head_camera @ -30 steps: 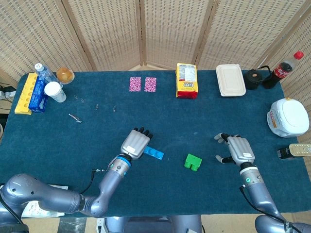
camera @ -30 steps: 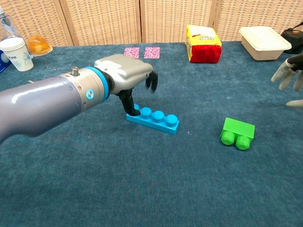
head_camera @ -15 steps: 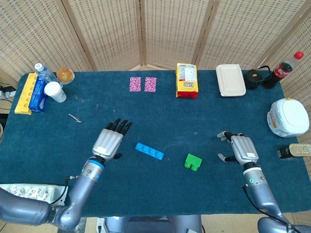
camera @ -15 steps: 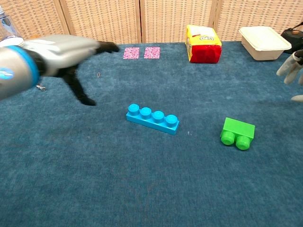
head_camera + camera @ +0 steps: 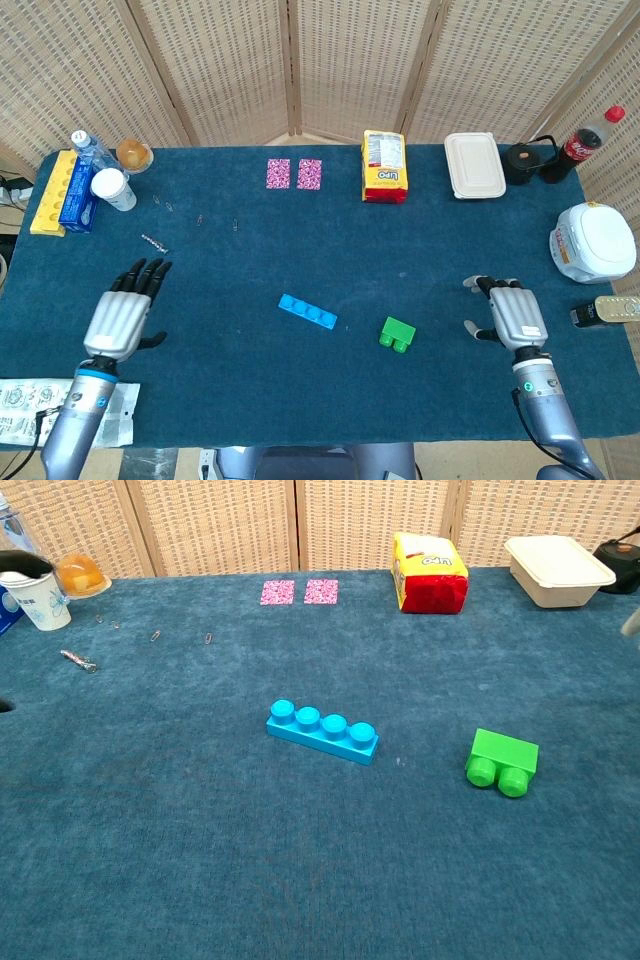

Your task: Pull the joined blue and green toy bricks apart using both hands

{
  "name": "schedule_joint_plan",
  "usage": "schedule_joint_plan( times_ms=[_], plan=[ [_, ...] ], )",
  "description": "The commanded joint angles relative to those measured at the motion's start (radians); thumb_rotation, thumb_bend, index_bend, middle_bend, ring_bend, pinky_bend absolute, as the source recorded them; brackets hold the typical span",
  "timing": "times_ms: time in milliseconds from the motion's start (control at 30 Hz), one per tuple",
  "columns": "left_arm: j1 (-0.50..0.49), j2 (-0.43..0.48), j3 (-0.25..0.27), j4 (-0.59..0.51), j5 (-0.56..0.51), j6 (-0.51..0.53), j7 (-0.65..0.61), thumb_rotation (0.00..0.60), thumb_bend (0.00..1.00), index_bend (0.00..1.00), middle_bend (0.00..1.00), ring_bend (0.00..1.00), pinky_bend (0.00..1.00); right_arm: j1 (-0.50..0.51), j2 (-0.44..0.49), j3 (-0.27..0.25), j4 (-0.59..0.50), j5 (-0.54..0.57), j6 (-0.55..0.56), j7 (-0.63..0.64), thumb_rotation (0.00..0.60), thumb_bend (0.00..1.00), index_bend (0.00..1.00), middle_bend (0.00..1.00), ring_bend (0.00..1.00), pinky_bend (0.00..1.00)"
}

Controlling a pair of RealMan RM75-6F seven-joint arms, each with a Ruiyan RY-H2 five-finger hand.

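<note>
Your hands, two. Left hand (image 5: 122, 318): flat, fingers spread, holding nothing, near the left edge of the tabletop (image 5: 250, 250). One second ago it rested at the blue brick; it has since drawn well away to the left. Right hand (image 5: 513, 318): fingers apart and holding nothing, at the right side; it has slid slightly further right and toward you.

Bricks, two, already separated. One blue brick (image 5: 322, 731), four studs up, lies mid-tabletop. One green brick (image 5: 502, 761) lies on its side to the right of it, studs facing the chest camera, apart from the blue one. Neither has shifted since the earlier frames.

Far edge, outward: two pink cards (image 5: 294, 173) side by side; one yellow-and-red snack bag (image 5: 385, 166), upright; one white clamshell box (image 5: 472, 165), closed, contents hidden; one cola bottle (image 5: 587, 138); one white lidded pot (image 5: 594, 241) at the right edge.

Left corner: one paper cup (image 5: 30, 593), inside not visible; one clear cup (image 5: 79, 576) holding something orange; one blue box (image 5: 78, 203) on a yellow tray (image 5: 50, 193).
</note>
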Motion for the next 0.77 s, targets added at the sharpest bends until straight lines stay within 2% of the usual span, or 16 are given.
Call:
schedule_joint_plan(
  times_ms=[33,200,333,500,767],
  plan=[
    [0.085,0.052,0.044,0.036,0.059,0.048,-0.089,0.600,0.17,0.00,0.10,0.02,0.20,-0.029,-0.001,-0.010,-0.003,-0.023,0.042,-0.010,0.600,0.28,0.31,0.38,0.40,0.27],
    [0.197,0.101,0.067,0.098,0.100,0.099,-0.198,0.600,0.17,0.00,0.10,0.02,0.20,-0.081,0.010,-0.032,-0.009,-0.073,0.110,-0.005,0.600,0.28,0.33,0.38,0.40,0.27],
    [0.264,0.114,0.067,0.129,0.135,0.136,-0.228,0.600,0.17,0.02,0.11,0.02,0.20,-0.117,0.014,-0.046,-0.017,-0.099,0.154,-0.017,0.600,0.28,0.34,0.39,0.40,0.27],
    [0.329,0.123,0.045,0.129,0.155,0.165,-0.245,0.600,0.17,0.05,0.12,0.02,0.20,-0.157,0.018,-0.055,-0.026,-0.124,0.197,-0.019,0.600,0.28,0.34,0.39,0.40,0.27],
    [0.368,0.120,-0.008,0.127,0.156,0.151,-0.246,0.600,0.17,0.07,0.14,0.02,0.20,-0.189,0.032,-0.047,-0.035,-0.141,0.227,-0.019,0.600,0.28,0.35,0.39,0.40,0.27]
  ],
)
